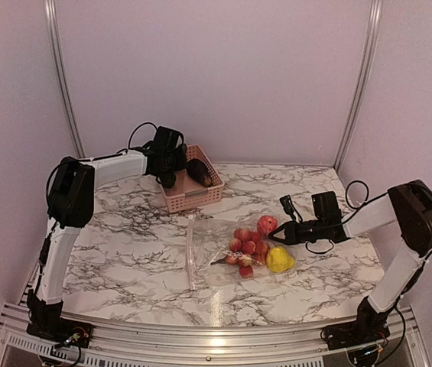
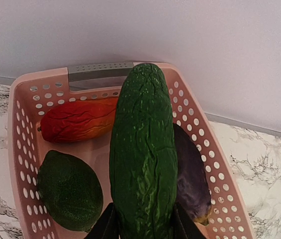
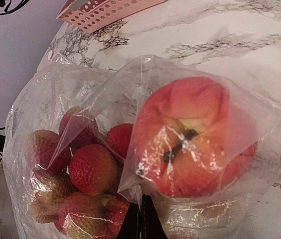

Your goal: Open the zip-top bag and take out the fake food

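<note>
Bare marble table [image 1: 124, 252] left of zip-top bag [image 1: 206, 246], pink basket [image 1: 193, 200] crowded, cucumber [image 2: 142, 149] in jaws spanning it

Your left arm [image 1: 116, 167] and right arm [image 1: 368, 216], white tubular links, bulky black joint housings, thin black cables [image 1: 134, 134] looping by each wrist, dark bases [image 1: 47, 317] at the near edge.

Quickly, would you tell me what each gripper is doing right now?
Left gripper: opening, letting go of the green cucumber, over the pink basket.
Right gripper: closed, pinching the zip-top bag.
</note>
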